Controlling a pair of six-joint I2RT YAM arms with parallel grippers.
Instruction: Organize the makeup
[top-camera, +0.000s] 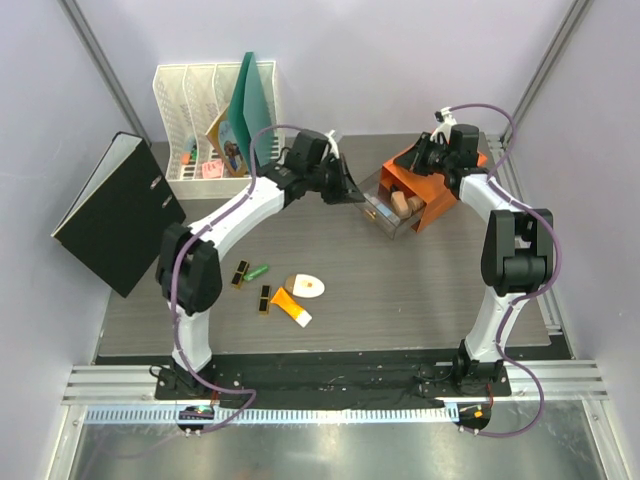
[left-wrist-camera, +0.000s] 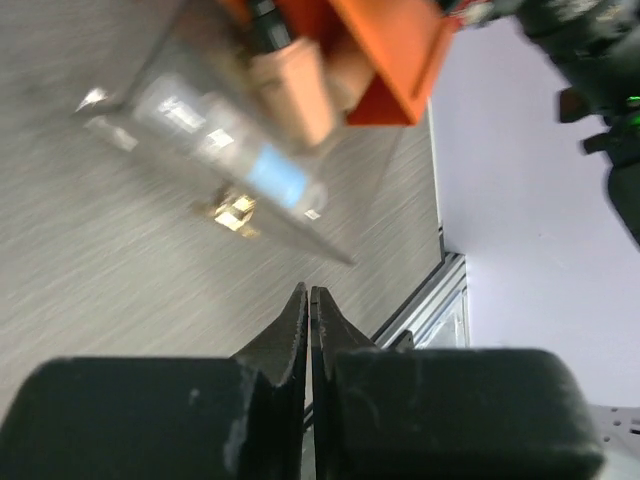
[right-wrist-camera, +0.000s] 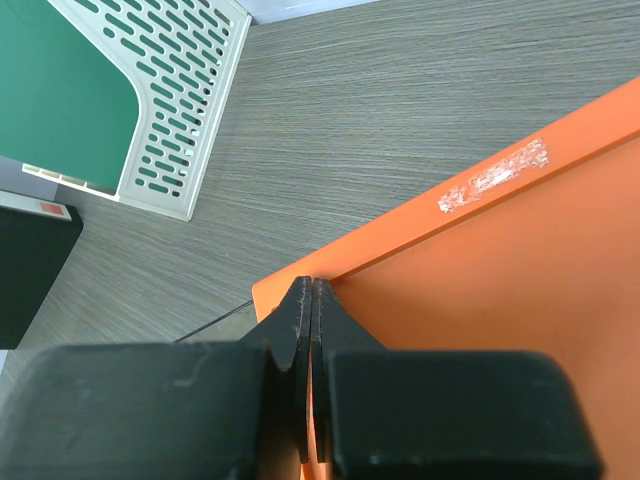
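On the worktop, my right hand is pinched on the orange box at its top edge. My left hand, fingers pressed together and empty, hovers by the clear drawer holding peach bottles. Nearer me lie the white compact, orange tube, two lipsticks and green tube.

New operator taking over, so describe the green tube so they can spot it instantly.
On the grey table, find the loose makeup lying nearer the left arm's base. The green tube lies at that group's left end, just right of a black-gold lipstick. It is the only green piece; its neighbours are black-gold, white or orange.
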